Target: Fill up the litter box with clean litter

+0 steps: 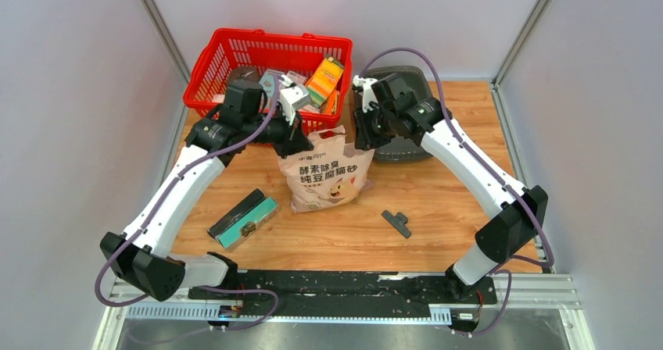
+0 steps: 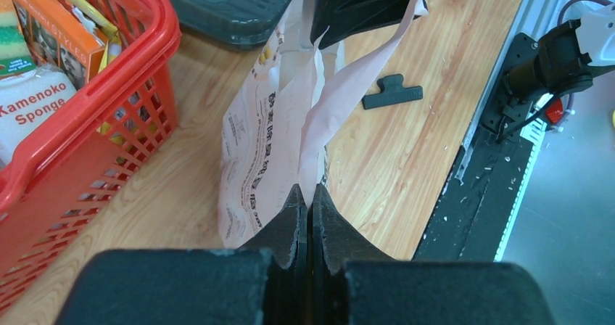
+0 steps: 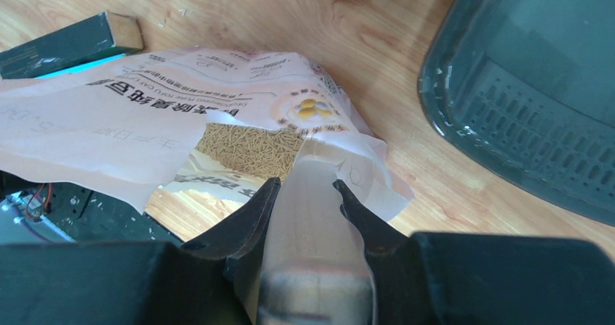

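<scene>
At the middle of the desk [image 1: 453,209] the bag [image 1: 324,174] stands upright, and I have it by the mouth from both sides. My left gripper [image 2: 310,198] is closed tight on a thin strip of the bag's ragged top edge. In its wrist view the film comes out from between fingers pressed flat together. My right gripper [image 3: 304,194] grips the opposite lip: a flap of the bag fills the space between its fingers, which stand partly apart around it.

Between the two grips the mouth gapes, and through it I see the litter [image 3: 250,151], tan pellets lying inside the bag.

The litter box [image 1: 406,153] lies flat at the far right of the desk, just behind the right gripper and beside the basket [image 1: 211,61]. The part of its floor I see from the right wrist is bare dark plastic with a ribbed patch. The basket sits at the far left, holding packets and a sponge pack.

Nearer me, left of the bag, a teal-and-black box [image 1: 242,217] lies on the desk. Right of the bag lies a small black clip [image 1: 397,223], well apart from both grippers.
</scene>
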Tool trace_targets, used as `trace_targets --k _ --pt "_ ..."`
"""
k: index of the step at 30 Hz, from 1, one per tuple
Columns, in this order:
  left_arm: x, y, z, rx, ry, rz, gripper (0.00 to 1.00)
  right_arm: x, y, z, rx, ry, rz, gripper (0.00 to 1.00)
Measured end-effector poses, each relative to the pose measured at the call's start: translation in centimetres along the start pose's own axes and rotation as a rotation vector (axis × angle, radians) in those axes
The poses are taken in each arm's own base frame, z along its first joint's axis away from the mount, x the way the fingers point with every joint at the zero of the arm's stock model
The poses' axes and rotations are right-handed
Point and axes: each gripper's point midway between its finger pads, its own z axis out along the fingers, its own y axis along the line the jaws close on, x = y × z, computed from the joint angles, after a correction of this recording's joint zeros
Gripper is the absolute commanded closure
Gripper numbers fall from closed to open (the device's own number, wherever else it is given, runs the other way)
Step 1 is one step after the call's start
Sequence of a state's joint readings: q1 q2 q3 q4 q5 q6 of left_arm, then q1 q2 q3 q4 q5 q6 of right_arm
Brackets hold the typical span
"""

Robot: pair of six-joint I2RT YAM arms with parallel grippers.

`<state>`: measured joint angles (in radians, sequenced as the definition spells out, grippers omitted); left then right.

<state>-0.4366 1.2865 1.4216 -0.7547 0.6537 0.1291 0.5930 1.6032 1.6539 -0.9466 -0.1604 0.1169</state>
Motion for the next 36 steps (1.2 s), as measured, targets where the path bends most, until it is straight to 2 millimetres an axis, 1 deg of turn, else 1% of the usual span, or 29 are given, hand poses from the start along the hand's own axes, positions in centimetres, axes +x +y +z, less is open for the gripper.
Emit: trace_targets --k 3,7,9,11,17,18,23,24,28,32,36 --pt "-0.2 0.1 0.1 0.001 -0.007 0.009 1.00 -0.6 -0.4 -0.4 0.030 -0.006 0.007 1.00" --pt "-0.6 0.6 0.6 -0.002 -0.020 0.020 1.00 -3.2 -0.9 -1.1 0.064 -0.043 0.006 1.00" --pt "-0.7 0.7 0.7 -0.005 -0.023 0.022 1.00 -3.5 -1.1 -1.0 0.076 -0.049 0.019 1.00" --pt "-0.8 0.8 0.8 -0.006 -0.025 0.022 1.00 -3.0 -1.4 -0.6 0.085 -0.045 0.030 1.00" --pt "-0.9 0.7 1.0 0.005 -0.029 0.027 1.00 1.4 -1.4 2.3 0.049 0.036 0.083 1.00" --pt "-0.9 0.8 1.1 0.004 -0.031 0.028 1.00 1.6 -1.4 2.6 0.044 0.034 0.094 1.00" --pt "-1.5 1.3 1.6 0.000 -0.044 0.027 1.00 1.8 -1.7 2.8 0.045 0.005 0.144 1.00" --pt "-1.6 1.4 1.7 -0.002 -0.046 0.022 1.00 2.0 -1.7 3.0 0.045 0.002 0.165 1.00" --pt "-1.8 1.6 2.0 -0.002 -0.051 0.000 1.00 2.3 -1.4 4.2 0.037 -0.024 0.222 1.00" --pt "-2.1 1.9 2.4 -0.003 -0.052 -0.026 1.00 2.3 -1.1 4.9 0.017 -0.034 0.263 1.00" --pt "-2.6 2.4 3.1 0.003 -0.047 -0.040 1.00 2.7 -0.5 6.3 -0.057 -0.028 0.323 1.00"
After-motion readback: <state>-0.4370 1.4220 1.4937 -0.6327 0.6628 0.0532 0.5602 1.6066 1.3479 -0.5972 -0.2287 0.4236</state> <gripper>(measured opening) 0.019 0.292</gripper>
